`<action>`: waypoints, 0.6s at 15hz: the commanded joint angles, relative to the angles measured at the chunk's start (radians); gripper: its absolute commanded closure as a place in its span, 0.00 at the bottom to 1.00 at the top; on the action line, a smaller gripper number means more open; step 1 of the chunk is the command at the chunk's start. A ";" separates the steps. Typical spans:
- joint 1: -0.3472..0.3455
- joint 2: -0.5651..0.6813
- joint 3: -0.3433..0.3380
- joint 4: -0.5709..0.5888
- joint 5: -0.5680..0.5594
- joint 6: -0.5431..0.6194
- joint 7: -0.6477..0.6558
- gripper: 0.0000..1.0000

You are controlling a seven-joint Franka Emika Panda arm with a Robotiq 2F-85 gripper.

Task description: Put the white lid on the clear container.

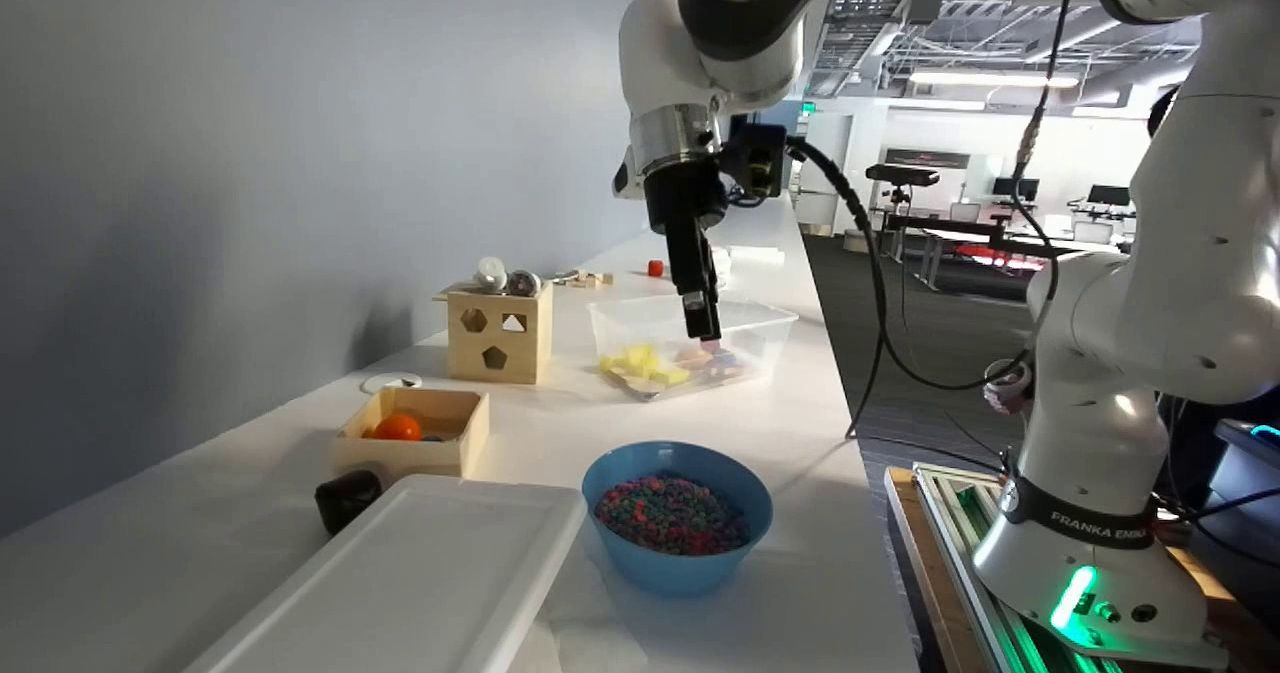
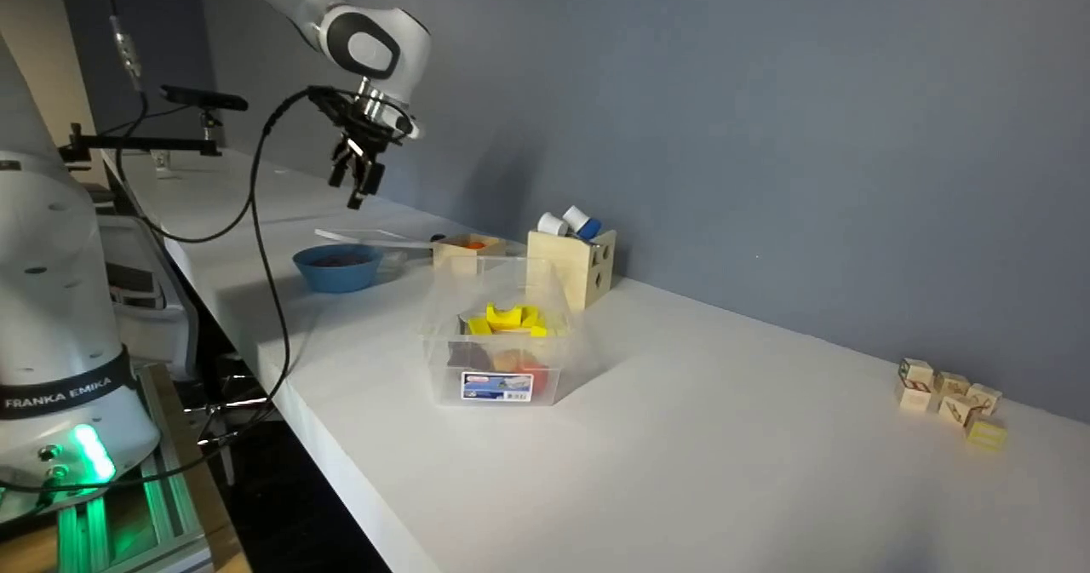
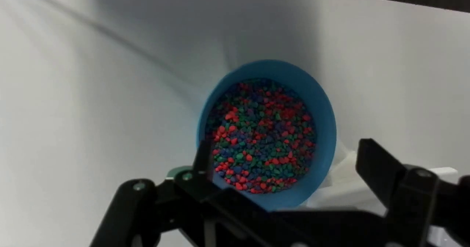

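White lid (image 1: pixel 400 578): plain face up, between the blue bowl (image 1: pixel 672 574) and the wall-side edge of the table (image 2: pixel 681 471); whether it touches the bowl, and what it rests on, I cannot tell
Lid's feel: probably light for its breadth, stiff at the raised rim and springier in the middle, unlikely to break but slippery on the smooth face
Lid's hold: best pinched at the rim, one finger above and one below, about halfway along a side so the rest neither droops nor twists
Pincer (image 2: pixel 345 195): fingers wide apart, nothing held, high above the table, with the bowl below it in the wrist view
Clear container (image 2: pixel 448 389): open on top, between the robot-side and wall-side edges, well apart from the lid; yellow pieces (image 2: pixel 509 318) uppermost, a reddish shape (image 2: pixel 521 364) and a dark shape (image 2: pixel 468 356) blurred behind the plastic
Blue bowl: nearer the robot-side edge than the lid, well filled with red, green and blue pebbles (image 3: pixel 264 140)
Wooden tray (image 1: pixel 405 453): toward the wall-side edge, holding an orange ball (image 1: pixel 398 427) and something dark (image 1: pixel 432 439) I cannot identify
Shape box (image 1: pixel 495 338): also toward the wall-side edge, pale cup-like pieces (image 2: pixel 552 225) on top, contents not seen
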 commanded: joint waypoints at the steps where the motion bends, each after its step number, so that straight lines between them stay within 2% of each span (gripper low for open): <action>1: -0.029 0.100 -0.017 0.047 -0.024 0.007 -0.021 0.00; 4: -0.043 0.148 -0.007 0.077 -0.075 0.056 0.143 0.00; 5: -0.044 0.113 -0.016 0.037 -0.038 0.043 0.044 0.00; 9: -0.044 0.126 -0.015 0.043 -0.041 0.047 0.053 0.00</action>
